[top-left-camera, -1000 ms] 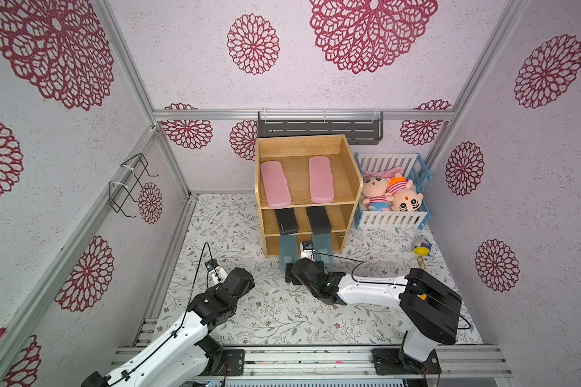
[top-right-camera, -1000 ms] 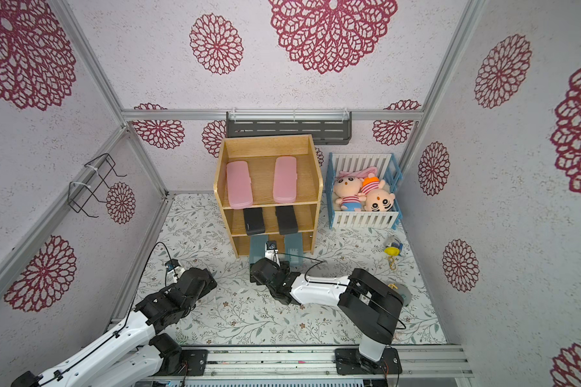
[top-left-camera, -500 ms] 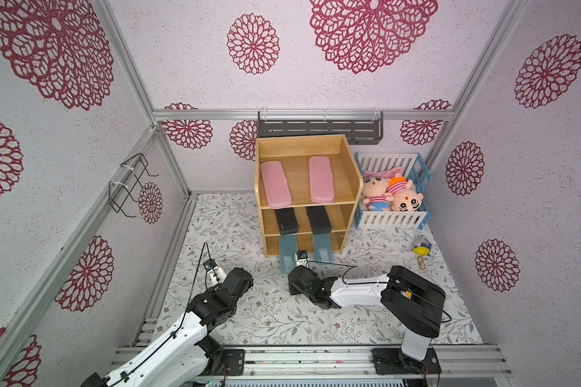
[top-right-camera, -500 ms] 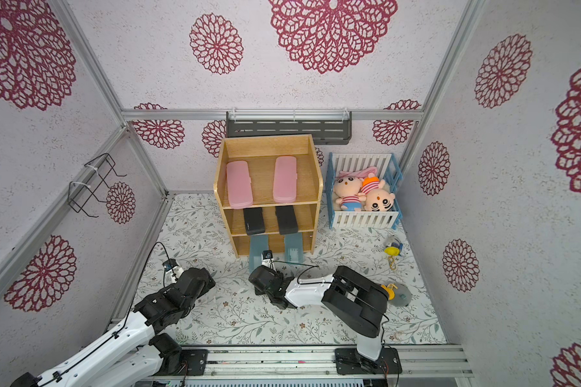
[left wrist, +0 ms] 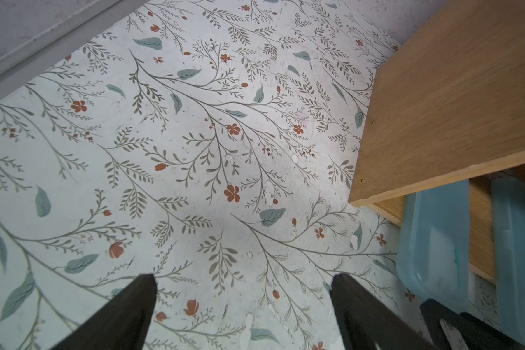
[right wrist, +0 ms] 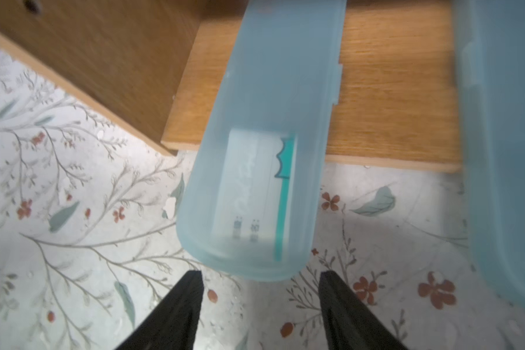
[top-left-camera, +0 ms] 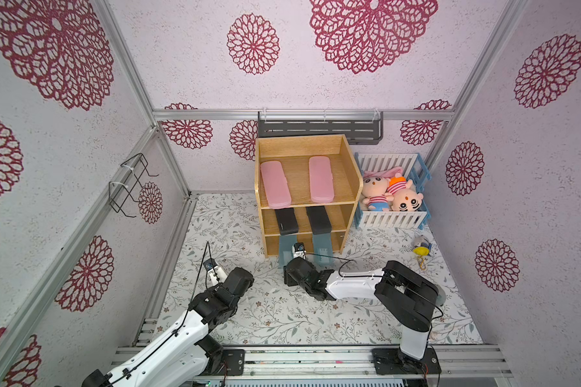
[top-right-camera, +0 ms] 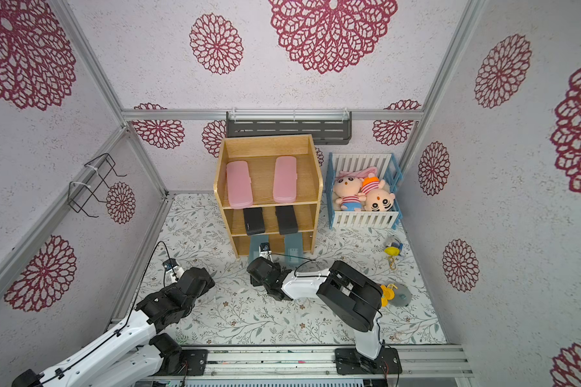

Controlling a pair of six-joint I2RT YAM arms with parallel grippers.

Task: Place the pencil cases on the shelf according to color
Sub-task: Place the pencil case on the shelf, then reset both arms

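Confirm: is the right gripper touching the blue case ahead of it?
Cannot tell. Right wrist view: the open right gripper sits at the blue case's rounded end; one fingertip lines up with its rim, no clear gap.

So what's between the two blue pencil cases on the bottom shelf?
Nothing. In the right wrist view only bare shelf board and floral mat show between the labelled blue case and its neighbour.

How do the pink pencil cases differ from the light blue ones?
The pink cases are opaque; the light blue cases are translucent, one showing a white label. The pink cases lie on the top tier of the shelf; the light blue cases sit on its bottom tier, overhanging its front edge. Both pairs are long and round-ended.
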